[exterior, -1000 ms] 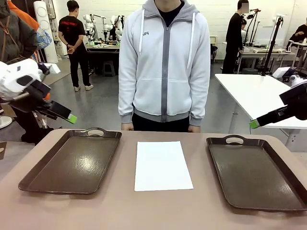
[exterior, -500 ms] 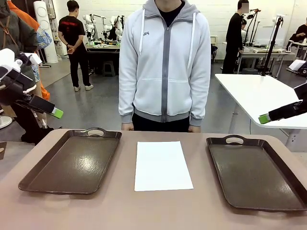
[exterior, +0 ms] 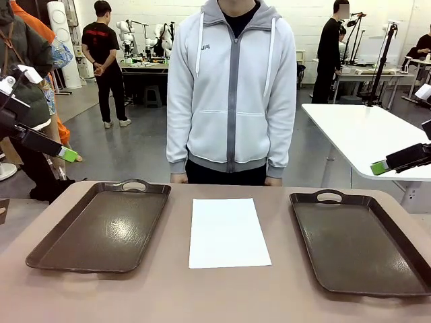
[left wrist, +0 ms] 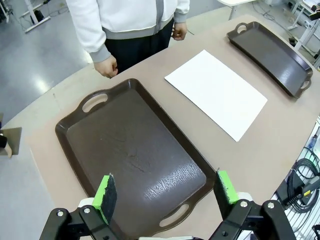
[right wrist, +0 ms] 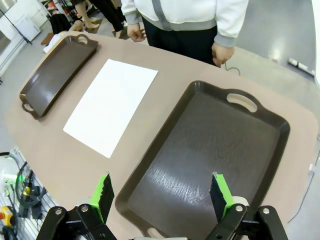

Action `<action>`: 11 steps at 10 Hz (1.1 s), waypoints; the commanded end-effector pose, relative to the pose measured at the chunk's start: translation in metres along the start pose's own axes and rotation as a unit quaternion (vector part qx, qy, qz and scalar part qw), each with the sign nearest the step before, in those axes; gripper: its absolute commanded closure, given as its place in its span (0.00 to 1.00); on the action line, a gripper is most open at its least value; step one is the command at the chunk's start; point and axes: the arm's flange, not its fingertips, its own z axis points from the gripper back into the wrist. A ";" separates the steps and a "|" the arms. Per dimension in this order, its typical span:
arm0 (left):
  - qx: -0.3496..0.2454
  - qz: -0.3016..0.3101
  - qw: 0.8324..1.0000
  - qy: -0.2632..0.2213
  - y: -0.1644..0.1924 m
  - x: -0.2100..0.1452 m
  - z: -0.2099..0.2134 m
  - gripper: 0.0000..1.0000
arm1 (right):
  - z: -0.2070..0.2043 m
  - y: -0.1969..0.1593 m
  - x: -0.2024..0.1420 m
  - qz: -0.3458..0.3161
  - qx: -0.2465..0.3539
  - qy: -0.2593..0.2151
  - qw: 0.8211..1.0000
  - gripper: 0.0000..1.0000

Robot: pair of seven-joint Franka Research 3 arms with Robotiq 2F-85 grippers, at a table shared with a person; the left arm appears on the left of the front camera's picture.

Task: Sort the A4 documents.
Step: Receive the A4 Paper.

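Note:
The A4 documents lie flat as a white rectangle in the middle of the table, between two dark brown handled trays; they also show as A4 documents and A4 documents in the wrist views. How many sheets are stacked I cannot tell. My left gripper hangs open high above the left tray, nothing between its green pads. My right gripper stands open high over the right tray, also holding nothing. In the front view the left gripper's fingers and the right gripper's fingers sit near the picture's side edges.
A person in a light grey zip hoodie stands at the table's far edge, hands hanging just beyond it. Both trays hold nothing. A white table stands behind at the right. A small brown object sits off the table's left end.
Both grippers have drawn outward and upward, the left toward the left edge, the right toward the right edge. The paper, trays and person have not moved.

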 end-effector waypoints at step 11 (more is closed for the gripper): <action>-0.010 -0.002 1.000 0.005 -0.003 -0.001 -0.005 0.00 | -0.005 -0.001 -0.001 -0.002 -0.004 0.011 1.000 0.00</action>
